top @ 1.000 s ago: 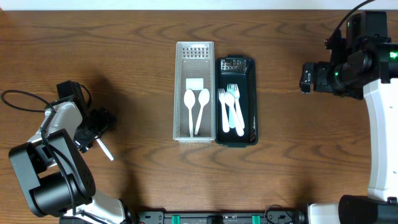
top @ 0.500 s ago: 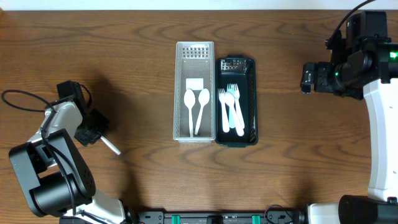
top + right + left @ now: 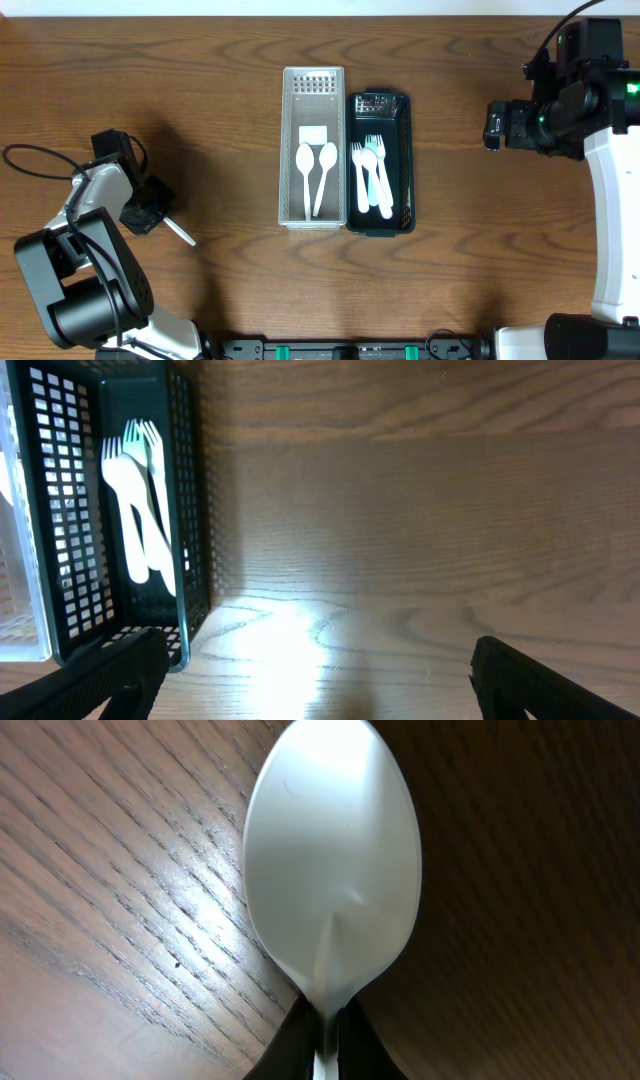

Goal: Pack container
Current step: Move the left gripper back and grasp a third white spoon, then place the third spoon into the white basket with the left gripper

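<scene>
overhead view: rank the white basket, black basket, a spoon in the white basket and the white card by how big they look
1. white basket, the longest
2. black basket, nearly alike, slightly shorter
3. spoon
4. white card, smallest

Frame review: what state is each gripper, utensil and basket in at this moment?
Left gripper: shut on the white plastic spoon, at its handle.
Right gripper: open, empty.
White slotted plastic basket: upright, holding two white spoons.
Black slotted plastic basket: upright, holding white and pale blue forks.
</scene>
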`<state>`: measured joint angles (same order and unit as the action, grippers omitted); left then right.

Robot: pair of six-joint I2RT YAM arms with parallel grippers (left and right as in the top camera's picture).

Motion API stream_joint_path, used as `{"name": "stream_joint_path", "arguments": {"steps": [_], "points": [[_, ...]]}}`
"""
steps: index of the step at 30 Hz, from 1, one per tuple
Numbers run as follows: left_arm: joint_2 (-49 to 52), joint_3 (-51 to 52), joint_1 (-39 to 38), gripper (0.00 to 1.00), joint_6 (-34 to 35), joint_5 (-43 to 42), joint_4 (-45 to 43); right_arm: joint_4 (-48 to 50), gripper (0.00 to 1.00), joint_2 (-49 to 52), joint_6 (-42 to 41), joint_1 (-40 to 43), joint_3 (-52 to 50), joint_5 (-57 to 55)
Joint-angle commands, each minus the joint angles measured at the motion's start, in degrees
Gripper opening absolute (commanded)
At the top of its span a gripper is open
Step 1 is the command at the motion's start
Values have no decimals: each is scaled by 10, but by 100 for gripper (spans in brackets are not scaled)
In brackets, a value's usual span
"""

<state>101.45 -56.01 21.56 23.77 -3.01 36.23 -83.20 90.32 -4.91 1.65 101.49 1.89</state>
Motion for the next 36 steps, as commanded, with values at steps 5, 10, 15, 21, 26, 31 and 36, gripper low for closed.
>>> {"name": "stream_joint_path", "arguments": {"steps": [5, 10, 15, 21, 26, 31, 36], "points": [[-83, -6, -57, 6, -36, 28, 53, -4, 99, 2, 7, 4, -3, -3], [-196, -60, -148, 6, -52, 28, 127, -10, 99, 2, 7, 4, -3, -3], [-259, -141, -283, 6, -64, 28, 189, -10, 99, 2, 7, 4, -3, -3], [-253, -178, -451, 6, -74, 28, 153, -10, 99, 2, 7, 4, -3, -3], [-190, -178, -506, 6, -57, 26, 94, -14, 99, 2, 7, 4, -3, -3], [-89, -178, -511, 6, -46, 19, 52, -15, 99, 2, 7, 4, -3, -3], [0, -178, -511, 6, -47, 19, 31, -15, 99, 2, 7, 4, -3, -3]]}}
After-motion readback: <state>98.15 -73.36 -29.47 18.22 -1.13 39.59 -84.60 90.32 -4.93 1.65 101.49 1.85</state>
